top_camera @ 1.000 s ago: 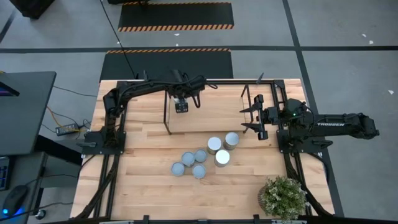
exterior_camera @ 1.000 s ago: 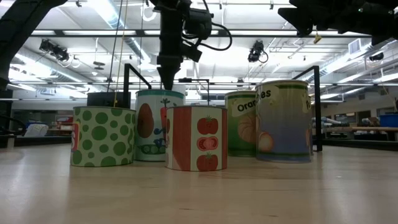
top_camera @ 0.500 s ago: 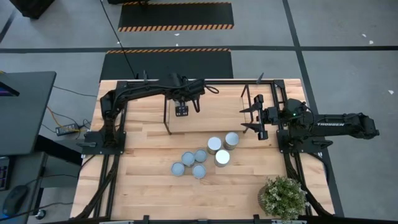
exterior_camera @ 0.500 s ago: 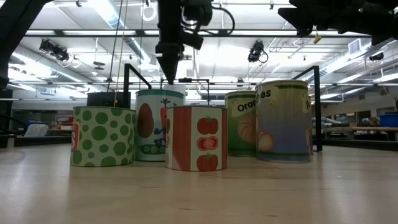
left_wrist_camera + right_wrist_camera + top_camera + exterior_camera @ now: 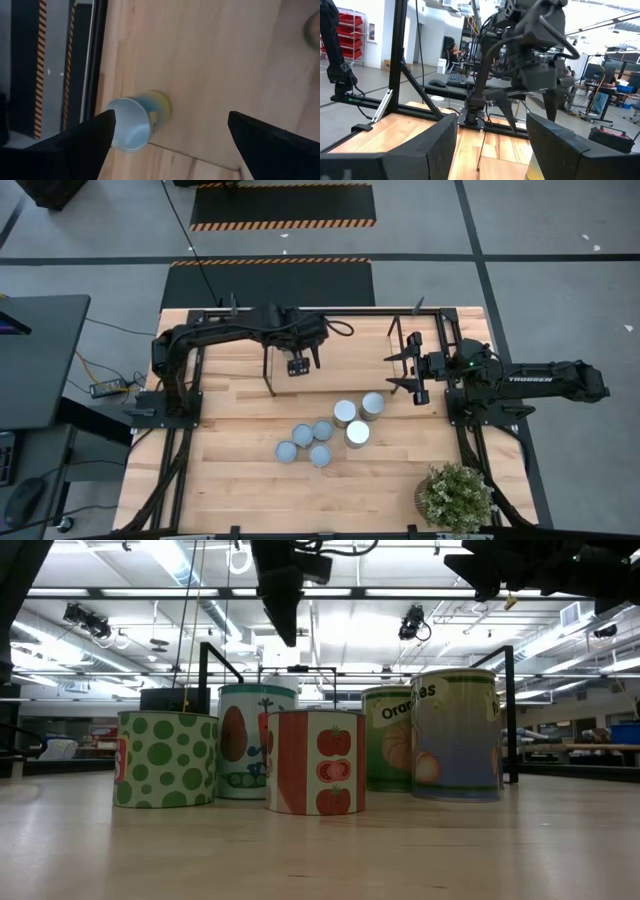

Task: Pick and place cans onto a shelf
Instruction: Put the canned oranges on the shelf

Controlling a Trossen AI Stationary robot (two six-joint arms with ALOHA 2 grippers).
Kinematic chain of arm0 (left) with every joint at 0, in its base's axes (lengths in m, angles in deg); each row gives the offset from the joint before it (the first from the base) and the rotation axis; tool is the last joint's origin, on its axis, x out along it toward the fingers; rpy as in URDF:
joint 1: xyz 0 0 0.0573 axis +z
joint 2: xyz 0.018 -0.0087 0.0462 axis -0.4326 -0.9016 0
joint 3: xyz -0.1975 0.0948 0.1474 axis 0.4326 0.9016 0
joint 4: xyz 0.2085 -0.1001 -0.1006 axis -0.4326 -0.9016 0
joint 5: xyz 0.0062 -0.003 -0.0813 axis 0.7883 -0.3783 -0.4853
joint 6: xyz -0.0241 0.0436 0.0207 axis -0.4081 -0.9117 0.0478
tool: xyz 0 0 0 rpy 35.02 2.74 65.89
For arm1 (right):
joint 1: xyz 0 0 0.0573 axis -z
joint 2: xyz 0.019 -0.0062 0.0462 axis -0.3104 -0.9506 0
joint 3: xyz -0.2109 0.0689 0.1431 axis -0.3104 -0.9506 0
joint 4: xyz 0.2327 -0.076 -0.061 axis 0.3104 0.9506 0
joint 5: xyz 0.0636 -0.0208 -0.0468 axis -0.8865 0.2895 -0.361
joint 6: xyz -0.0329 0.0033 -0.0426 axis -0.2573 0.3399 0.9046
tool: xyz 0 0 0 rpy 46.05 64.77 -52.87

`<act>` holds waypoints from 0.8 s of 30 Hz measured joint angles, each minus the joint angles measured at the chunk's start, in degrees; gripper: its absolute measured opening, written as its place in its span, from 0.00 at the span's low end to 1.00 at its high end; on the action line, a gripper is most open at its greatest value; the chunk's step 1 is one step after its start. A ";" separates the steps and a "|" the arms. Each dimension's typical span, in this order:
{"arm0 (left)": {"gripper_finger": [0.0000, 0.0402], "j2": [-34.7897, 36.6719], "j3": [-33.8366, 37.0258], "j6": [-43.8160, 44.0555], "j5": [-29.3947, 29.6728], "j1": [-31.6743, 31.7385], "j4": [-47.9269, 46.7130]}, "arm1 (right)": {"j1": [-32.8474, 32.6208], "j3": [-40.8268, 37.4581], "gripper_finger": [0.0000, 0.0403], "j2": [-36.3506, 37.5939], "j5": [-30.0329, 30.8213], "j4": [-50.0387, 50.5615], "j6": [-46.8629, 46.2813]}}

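Several cans stand upright on their bases in a cluster (image 5: 325, 432) at the table's middle; the low view shows their printed labels (image 5: 315, 761). One more can (image 5: 131, 122), silver-topped with a blue and yellow label, stands on light wood beside a dark rail (image 5: 95, 50); my left arm hides it in the high view. The shelf's thin dark posts (image 5: 268, 365) rise at the table's far side. My left gripper (image 5: 297, 365) is open and empty, high above the wood (image 5: 171, 117). My right gripper (image 5: 405, 368) is open and empty at the shelf's right end.
A potted plant (image 5: 455, 495) stands at the table's near right corner. Black rails (image 5: 180, 430) run along the table's left and right edges. Bare wood lies in front of the can cluster (image 5: 320, 850).
My left gripper has risen well above the can tops and has gone a little toward the table's near edge. The cans have stayed where they were.
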 joint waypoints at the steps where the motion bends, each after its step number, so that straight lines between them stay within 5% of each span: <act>1: 0.98 0.00 0.00 1.27 -0.01 -0.34 -0.04 | -0.02 0.00 0.61 0.00 0.00 0.02 0.00; 12: 0.98 -0.11 0.00 13.41 -0.18 -3.09 -0.39 | 0.00 0.00 0.61 -0.02 -0.02 0.04 -0.15; 24: 0.98 -0.25 0.02 15.41 -10.60 -7.55 1.07 | -0.02 0.00 0.61 -0.13 -0.02 0.04 -0.13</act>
